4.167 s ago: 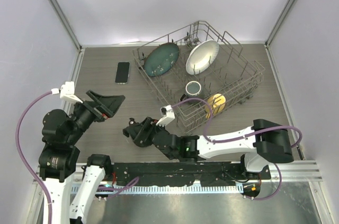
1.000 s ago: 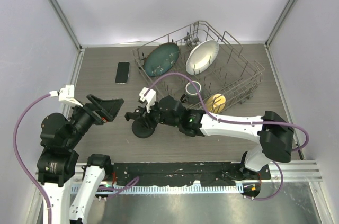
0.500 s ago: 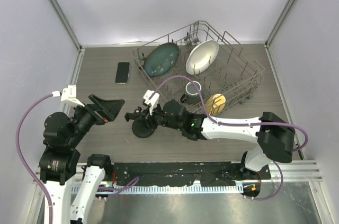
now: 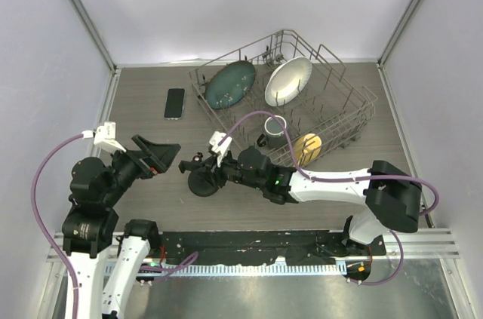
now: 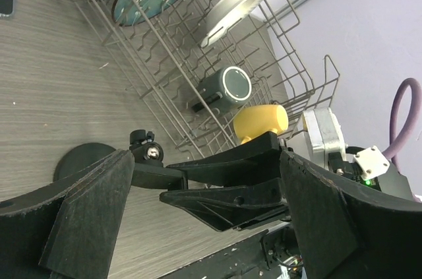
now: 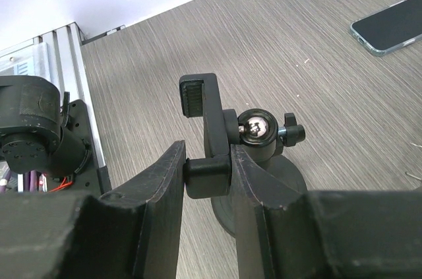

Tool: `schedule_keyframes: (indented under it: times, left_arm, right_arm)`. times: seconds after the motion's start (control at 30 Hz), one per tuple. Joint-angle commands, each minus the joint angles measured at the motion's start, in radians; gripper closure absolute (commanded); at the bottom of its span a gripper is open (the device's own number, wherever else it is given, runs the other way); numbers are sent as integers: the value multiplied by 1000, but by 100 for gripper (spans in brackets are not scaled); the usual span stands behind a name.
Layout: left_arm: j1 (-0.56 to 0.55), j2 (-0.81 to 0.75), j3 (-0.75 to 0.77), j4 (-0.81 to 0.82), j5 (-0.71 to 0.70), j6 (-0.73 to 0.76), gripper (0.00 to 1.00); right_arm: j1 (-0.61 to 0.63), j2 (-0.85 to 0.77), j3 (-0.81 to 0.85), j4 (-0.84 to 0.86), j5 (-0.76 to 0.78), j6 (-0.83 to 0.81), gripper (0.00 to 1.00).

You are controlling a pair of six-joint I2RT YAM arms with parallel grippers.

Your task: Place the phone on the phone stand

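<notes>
Phone stand (image 6: 210, 135) farther, between right fingers (image 6: 158, 203); plates (image 4: 230, 84), maybe mug (image 4: 274, 128), in rack (image 4: 374, 100)

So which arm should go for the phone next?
Left. The left gripper is open and empty, on the same side as the phone, while the right gripper is clamped on the phone stand.

So the phone (image 4: 174, 102) lies on the tabletop (image 4: 139, 111) around 11 o'clock from the phone stand (image 4: 204, 182), with the dish rack (image 4: 341, 117) at 1-2 o'clock.
</notes>
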Motion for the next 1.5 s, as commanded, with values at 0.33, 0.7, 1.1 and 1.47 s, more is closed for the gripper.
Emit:
schedule_keyframes:
  times: [0.33,0.7,1.1,1.47]
  left_arm:
    - [-3,33,-60,-73,-28,-62,0]
    - [-3,-10,-59,-75,-47,-69,0]
    - [-3,-6,-15,-95,-15,-46,0]
    - [-3,146,166,-89,48,95,0]
  right_arm:
    - [7,149,-43,-117,27,-6,99]
    - [7,137,32,-186,67,-17,77]
    - [29,51,376,-534,111,114,21]
    - [64,-210,417,-728,226,283,21]
